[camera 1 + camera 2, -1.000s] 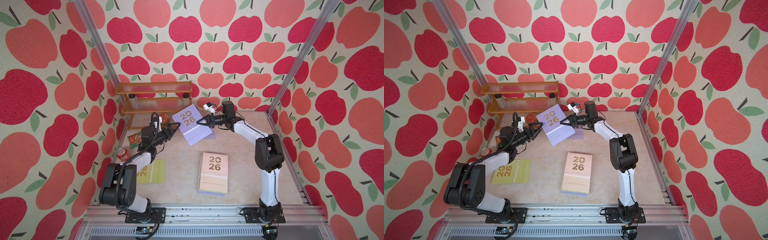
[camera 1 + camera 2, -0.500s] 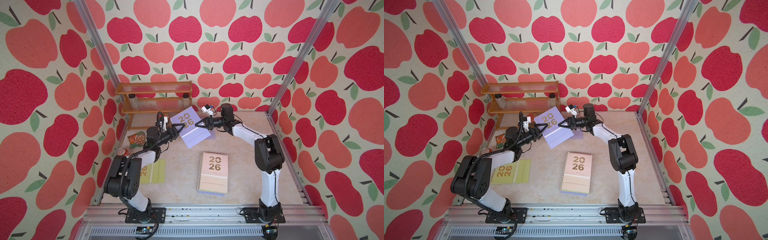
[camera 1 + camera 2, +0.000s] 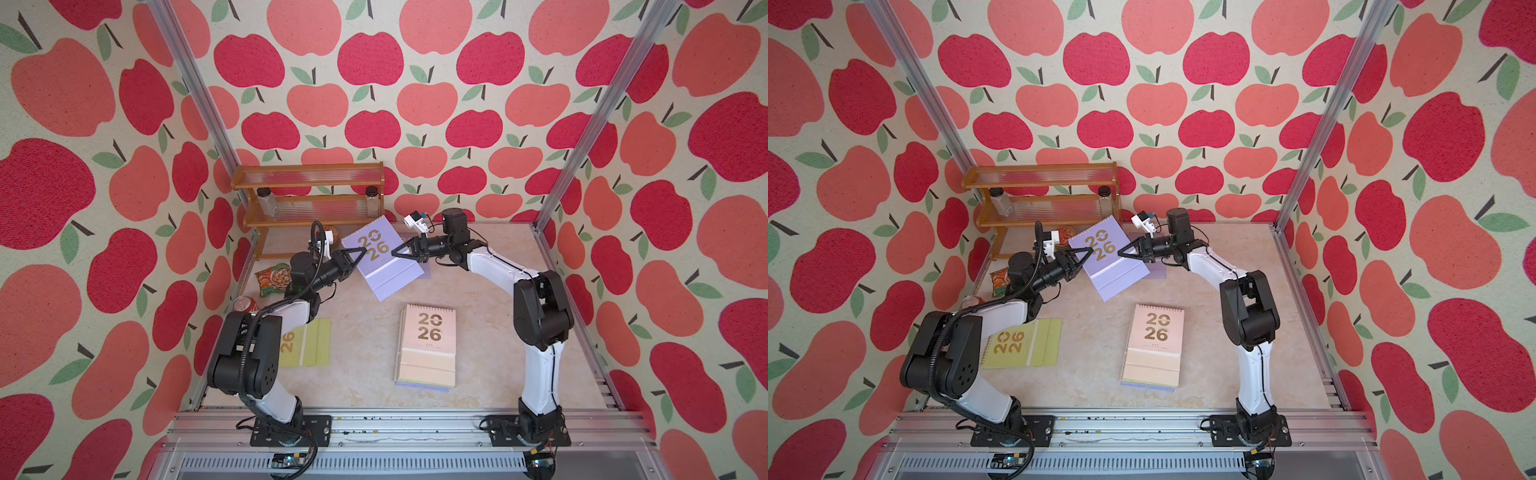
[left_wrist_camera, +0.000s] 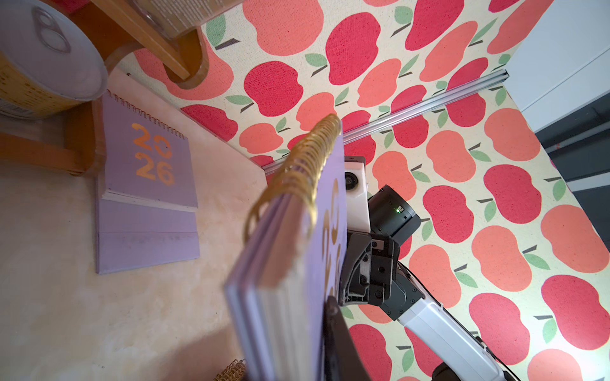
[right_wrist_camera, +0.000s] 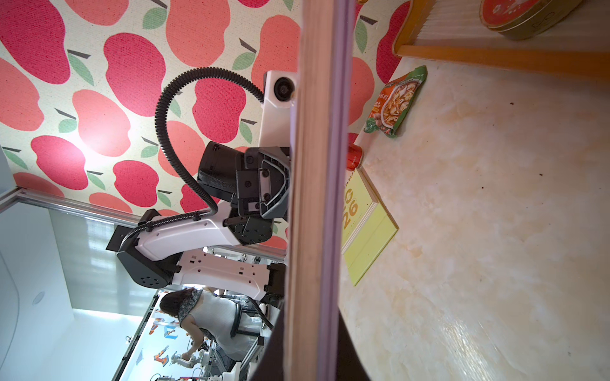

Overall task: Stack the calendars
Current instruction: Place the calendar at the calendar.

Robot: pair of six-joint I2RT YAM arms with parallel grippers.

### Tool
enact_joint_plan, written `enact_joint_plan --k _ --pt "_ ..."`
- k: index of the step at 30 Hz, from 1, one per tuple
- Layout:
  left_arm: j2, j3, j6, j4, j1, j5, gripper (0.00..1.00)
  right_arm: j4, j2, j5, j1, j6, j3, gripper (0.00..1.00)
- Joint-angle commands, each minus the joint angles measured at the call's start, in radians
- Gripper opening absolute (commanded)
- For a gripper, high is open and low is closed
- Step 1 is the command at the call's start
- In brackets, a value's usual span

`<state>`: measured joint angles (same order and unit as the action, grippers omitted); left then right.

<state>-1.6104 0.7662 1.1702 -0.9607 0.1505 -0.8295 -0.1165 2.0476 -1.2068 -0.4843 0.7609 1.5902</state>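
Near the front, the pink-topped stack [image 3: 428, 345] is lying flat. Farther back, the left gripper [image 3: 362, 251], open a moment ago, is now clamping the raised lilac calendar [image 3: 384, 270] opposite the right gripper [image 3: 395, 254], which is pinching the other edge; a handover seems to be starting, though contact is blurred.

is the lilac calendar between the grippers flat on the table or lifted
Lifted and tilted. The lilac calendar hangs above the table, clamped at opposite edges by the left gripper and right gripper.

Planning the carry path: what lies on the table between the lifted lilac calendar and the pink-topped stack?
Nothing: both top views show bare tabletop between the lifted lilac calendar and the pink-topped stack.
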Motion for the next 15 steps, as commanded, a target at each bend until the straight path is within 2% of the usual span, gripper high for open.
enact_joint_plan --k 1,2,4,6,9,15 --pt "0.001 0.050 -0.037 -0.022 -0.003 -0.083 0.00 0.068 -0.061 -0.008 -0.010 -0.082 0.000 0.12" --pt "0.002 0.058 -0.044 -0.015 -0.004 -0.100 0.00 0.117 -0.066 0.000 -0.009 -0.120 0.005 0.19" --pt "0.004 0.084 -0.069 0.013 -0.003 -0.155 0.00 0.278 -0.080 0.024 -0.005 -0.245 0.033 0.38" --pt "0.014 0.108 -0.101 0.052 -0.003 -0.201 0.00 0.420 -0.095 0.043 0.002 -0.360 0.058 0.46" --pt "0.032 0.162 -0.190 0.170 -0.003 -0.284 0.00 0.497 -0.135 0.033 0.035 -0.435 0.048 0.51" --pt "0.073 0.282 -0.436 0.491 0.011 -0.407 0.00 0.581 -0.244 -0.007 0.129 -0.559 -0.018 0.54"
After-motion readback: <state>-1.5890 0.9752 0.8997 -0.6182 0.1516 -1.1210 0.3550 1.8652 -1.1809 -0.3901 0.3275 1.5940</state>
